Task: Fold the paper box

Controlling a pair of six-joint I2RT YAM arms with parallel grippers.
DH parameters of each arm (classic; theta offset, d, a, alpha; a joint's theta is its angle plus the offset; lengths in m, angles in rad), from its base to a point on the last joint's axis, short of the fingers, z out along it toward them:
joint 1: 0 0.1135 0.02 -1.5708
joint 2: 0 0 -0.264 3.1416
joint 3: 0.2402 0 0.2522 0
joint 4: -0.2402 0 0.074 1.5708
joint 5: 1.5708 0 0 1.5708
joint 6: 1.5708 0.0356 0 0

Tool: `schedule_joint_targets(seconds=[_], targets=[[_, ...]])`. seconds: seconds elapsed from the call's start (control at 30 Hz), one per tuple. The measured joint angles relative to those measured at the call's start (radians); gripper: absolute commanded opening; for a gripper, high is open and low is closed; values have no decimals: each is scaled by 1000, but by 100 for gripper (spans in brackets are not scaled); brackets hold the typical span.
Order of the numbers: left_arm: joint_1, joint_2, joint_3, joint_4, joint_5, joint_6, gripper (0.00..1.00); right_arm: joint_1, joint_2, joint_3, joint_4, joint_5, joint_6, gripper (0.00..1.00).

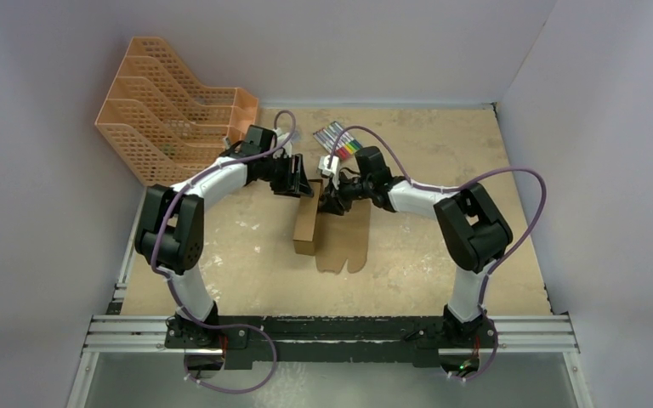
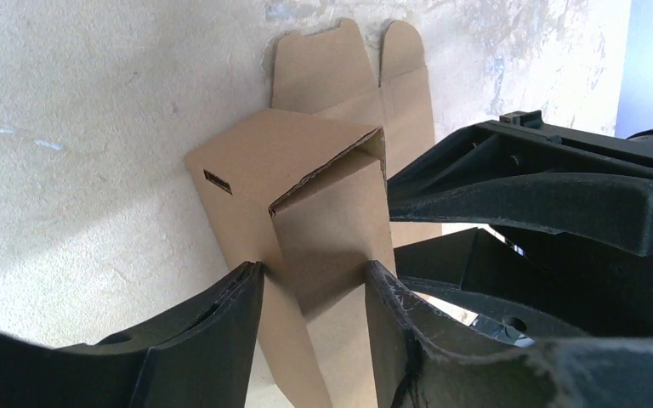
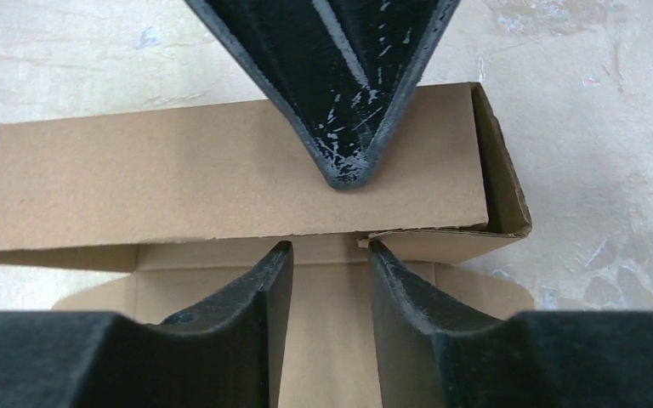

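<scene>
The paper box (image 1: 308,225) lay at the middle of the desk (image 1: 451,161), only part folded. One portion stood raised as a long brown tube running from 12 to 6 o'clock. The rest, a panel with rounded tabs (image 1: 349,251), stayed flat on the desk along its 3 o'clock side. In the left wrist view the tube leaned askew, its end open and one small slot cut in the upper face.

The left fingers (image 1: 293,180) came in at the tube's 12 o'clock end. They stood about half apart and clasped the cardboard between them, one tip against each side.

The right fingers (image 1: 334,202) sat just beside them at about 2 o'clock from the tube. They were parted by a narrow gap that held nothing. Their tips were at the tube's lower edge, above the flat panel.

An orange mesh file rack (image 1: 166,119) stood at 10 o'clock in the desk's far corner. A bundle of coloured markers (image 1: 340,140) lay at 12 o'clock beyond the box.
</scene>
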Motion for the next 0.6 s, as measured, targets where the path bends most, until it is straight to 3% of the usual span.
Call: schedule_joint_targets(seconds=[0.33,0.6], targets=[[0,0,55,-23,3,32,50,-40,3,91,-204,-45,-246,39],[5,3,74,-27,3,45,52,-43,32,166,-361,-17,-400,42]])
